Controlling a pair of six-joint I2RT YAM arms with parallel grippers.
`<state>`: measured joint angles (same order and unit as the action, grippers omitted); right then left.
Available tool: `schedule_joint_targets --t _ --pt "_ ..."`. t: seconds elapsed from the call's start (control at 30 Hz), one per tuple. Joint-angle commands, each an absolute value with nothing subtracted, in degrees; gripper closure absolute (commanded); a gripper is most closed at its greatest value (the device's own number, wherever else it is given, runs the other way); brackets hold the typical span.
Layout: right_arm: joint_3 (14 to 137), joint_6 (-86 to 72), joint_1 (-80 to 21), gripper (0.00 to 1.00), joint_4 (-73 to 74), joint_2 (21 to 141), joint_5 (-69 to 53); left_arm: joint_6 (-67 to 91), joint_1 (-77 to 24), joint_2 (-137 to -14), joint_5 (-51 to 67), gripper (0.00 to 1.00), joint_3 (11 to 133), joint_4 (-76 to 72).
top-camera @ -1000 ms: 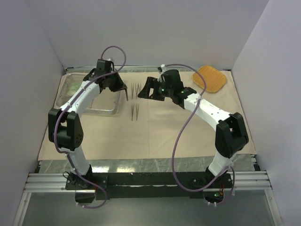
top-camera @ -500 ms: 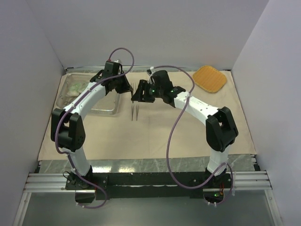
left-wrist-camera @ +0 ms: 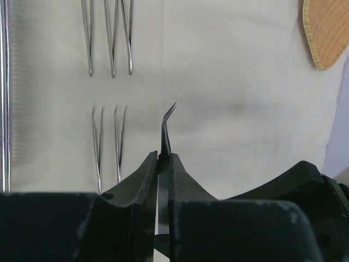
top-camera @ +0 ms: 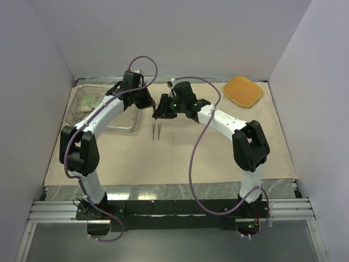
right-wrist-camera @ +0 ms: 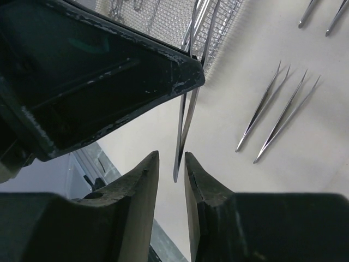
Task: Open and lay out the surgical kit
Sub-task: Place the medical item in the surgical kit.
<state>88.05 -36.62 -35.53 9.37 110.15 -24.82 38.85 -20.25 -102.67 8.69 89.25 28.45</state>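
While the left gripper (left-wrist-camera: 165, 156) pinches curved tweezers (left-wrist-camera: 166, 131) over open cloth (left-wrist-camera: 245, 136), the narrowly parted right gripper (right-wrist-camera: 171, 156) is closing around them.

You get the top view from high behind the arm bases, looking down and forward over the whole beige cloth (top-camera: 180, 153). Left wrist view: close, looking along its fingers (left-wrist-camera: 143, 180) down at the cloth. Right wrist view: closer still, looking past its fingers (right-wrist-camera: 136, 191). All three views share the laid tweezers (top-camera: 156, 130). Both wrist views share the curved tweezers (left-wrist-camera: 166, 128).
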Motion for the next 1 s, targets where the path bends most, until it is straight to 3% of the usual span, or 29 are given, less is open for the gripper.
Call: schedule_joint_targets --t 0.0,0.2,0.27,0.33,0.37,0.5,0.53,0.73,0.83,0.97 --pt "90.7 -36.5 -36.1 0.7 7.6 110.7 -25.2 39.8 -20.7 -101.3 9.1 0.97 91.0 26.9" --pt "90.4 -36.1 -36.1 0.94 7.7 111.1 -25.1 39.5 -20.7 -101.1 9.1 0.96 90.4 26.7" --pt "90.1 -35.9 -36.1 1.0 8.1 111.0 -24.6 38.9 -20.7 -101.0 8.4 0.91 90.4 26.7" --pt "89.0 -35.0 -36.2 1.0 8.5 110.5 -23.5 37.8 -20.7 -100.8 7.3 0.85 90.7 27.5" --pt "88.4 -34.7 -36.2 1.0 9.2 110.3 -22.8 37.3 -20.7 -100.5 4.9 0.75 91.1 28.0" --pt "85.8 -33.3 -36.1 1.0 11.9 109.3 -16.1 33.4 -20.7 -99.1 -5.9 0.55 93.3 32.2" --pt "85.4 -33.1 -36.1 1.0 13.6 109.4 -14.7 32.7 -20.6 -98.3 -8.2 0.45 93.9 33.8" --pt "87.2 -33.0 -36.5 1.0 21.2 113.1 -7.4 29.0 -20.6 -93.2 -23.0 0.13 91.5 37.8" --pt "89.1 -33.5 -37.1 1.0 24.1 115.8 -5.7 28.7 -20.6 -90.1 -30.0 0.01 87.2 38.0" --pt "92.8 -33.6 -38.6 0.99 26.4 119.4 -5.3 28.9 -20.3 -87.4 -34.6 0.01 79.6 35.4"
